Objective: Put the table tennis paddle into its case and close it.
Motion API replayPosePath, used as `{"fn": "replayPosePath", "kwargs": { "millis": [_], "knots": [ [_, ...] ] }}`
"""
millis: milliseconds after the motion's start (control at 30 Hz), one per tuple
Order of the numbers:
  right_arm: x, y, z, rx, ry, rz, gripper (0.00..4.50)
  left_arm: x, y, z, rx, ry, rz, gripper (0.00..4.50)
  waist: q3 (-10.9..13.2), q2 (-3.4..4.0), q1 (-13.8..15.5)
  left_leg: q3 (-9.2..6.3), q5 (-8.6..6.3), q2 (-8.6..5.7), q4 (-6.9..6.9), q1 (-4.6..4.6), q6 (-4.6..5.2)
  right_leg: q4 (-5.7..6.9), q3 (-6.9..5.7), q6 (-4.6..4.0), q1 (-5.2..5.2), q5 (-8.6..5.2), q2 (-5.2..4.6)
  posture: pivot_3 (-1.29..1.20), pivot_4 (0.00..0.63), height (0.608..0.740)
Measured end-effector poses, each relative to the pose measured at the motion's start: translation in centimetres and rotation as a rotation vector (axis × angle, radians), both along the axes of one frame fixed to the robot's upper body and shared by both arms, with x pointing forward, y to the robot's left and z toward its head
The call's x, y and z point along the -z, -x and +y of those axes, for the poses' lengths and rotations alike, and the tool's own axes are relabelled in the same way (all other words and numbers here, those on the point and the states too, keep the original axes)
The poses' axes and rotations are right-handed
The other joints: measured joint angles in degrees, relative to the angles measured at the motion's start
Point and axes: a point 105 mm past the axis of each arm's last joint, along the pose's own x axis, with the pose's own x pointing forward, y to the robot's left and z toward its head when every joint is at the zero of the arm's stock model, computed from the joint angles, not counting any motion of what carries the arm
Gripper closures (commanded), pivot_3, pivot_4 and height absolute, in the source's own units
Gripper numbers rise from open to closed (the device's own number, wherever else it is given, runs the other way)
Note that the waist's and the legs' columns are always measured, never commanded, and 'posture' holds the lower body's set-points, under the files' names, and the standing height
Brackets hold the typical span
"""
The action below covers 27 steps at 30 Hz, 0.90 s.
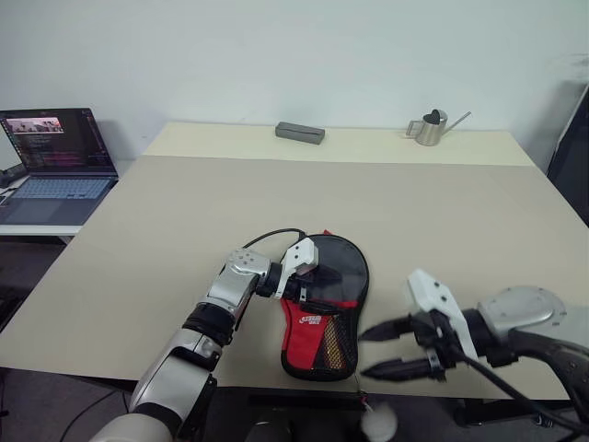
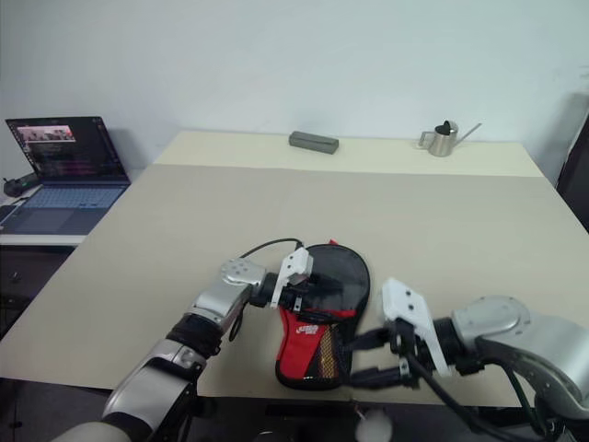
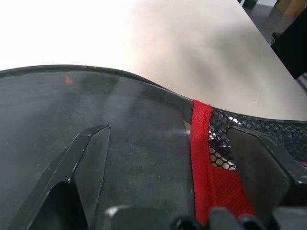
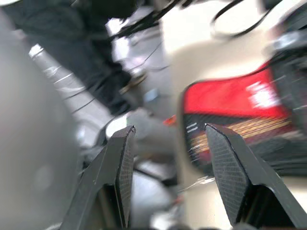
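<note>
The case (image 1: pixel 324 308) lies flat near the table's front edge, its round black head toward the back and its red and mesh end toward me. Through the mesh I see the striped handle of the table tennis paddle (image 1: pixel 339 346), so it lies inside the case. My left gripper (image 1: pixel 308 276) reaches in from the left with its fingers (image 3: pixel 86 167) spread wide over the case's top. My right gripper (image 1: pixel 386 350) hovers just right of the case's near end, open with nothing between its fingers (image 4: pixel 230 177). The white ball charm (image 1: pixel 379 422) hangs below the table edge.
A grey flat box (image 1: pixel 300 133) and a small metal watering can (image 1: pixel 431 127) stand at the table's far side. An open laptop (image 1: pixel 55 166) sits on a side desk to the left. The table's front edge (image 1: pixel 184 379) runs just below the case.
</note>
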Motion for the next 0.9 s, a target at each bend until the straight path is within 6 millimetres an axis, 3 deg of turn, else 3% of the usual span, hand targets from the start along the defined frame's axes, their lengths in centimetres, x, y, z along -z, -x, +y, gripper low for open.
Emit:
{"fn": "replayPosePath", "kwargs": {
  "millis": [133,300,400,633,767,900],
  "knots": [
    [-1.2,-3.8,-0.4,0.119,-0.074,-0.111,2.02,-0.3,0.0,-0.1,0.009,0.001,-0.015,0.29,0.0,-0.02,-0.1,0.01,0.0,-0.01,0.0,-0.02,0.0,0.01,0.01,0.0,-0.05,0.0,0.01,0.0,0.15,0.74],
    [-1.6,-6.9,-1.4,0.21,-0.121,-0.181,2.02,-1.0,-0.1,0.1,-0.014,0.024,0.0,0.29,0.1,-0.06,-0.5,0.0,0.0,-0.01,-0.02,-0.13,0.0,0.04,0.0,-0.02,-0.17,0.01,0.01,0.0,0.15,0.74],
    [-1.6,-8.1,-2.1,0.229,-0.141,-0.176,2.02,-1.8,0.1,1.4,-0.05,0.037,0.001,0.29,0.3,-0.07,-1.3,0.0,0.0,0.01,-0.04,-0.26,-0.01,0.12,0.08,-0.31,-0.39,0.17,0.02,0.0,0.15,0.74],
    [-1.9,-10.3,-3.1,0.252,-0.173,-0.212,2.02,-7.1,1.9,5.2,-0.187,0.162,-0.076,0.29,0.5,-0.04,-3.2,0.12,-0.02,0.11,-0.12,-0.39,-0.05,0.19,0.55,-0.41,-0.79,0.12,0.11,0.0,0.15,0.74],
    [-1.7,-11.8,-3.9,0.269,-0.18,-0.228,2.02,-6.7,2.9,8.5,-0.349,0.138,-0.078,0.29,0.6,0.0,-3.2,0.23,-0.04,0.1,-0.11,-0.36,-0.06,0.23,0.67,-0.42,-0.83,0.13,0.11,0.0,0.15,0.74],
    [-1.7,-13.6,-5.3,0.282,-0.172,-0.244,2.02,-7.1,3.3,10.3,-0.487,0.152,-0.112,0.29,0.8,-0.04,-2.8,0.29,-0.04,0.1,-0.09,-0.36,-0.07,0.24,0.7,-0.43,-0.83,0.14,0.1,0.0,0.15,0.74]
  ]
}}
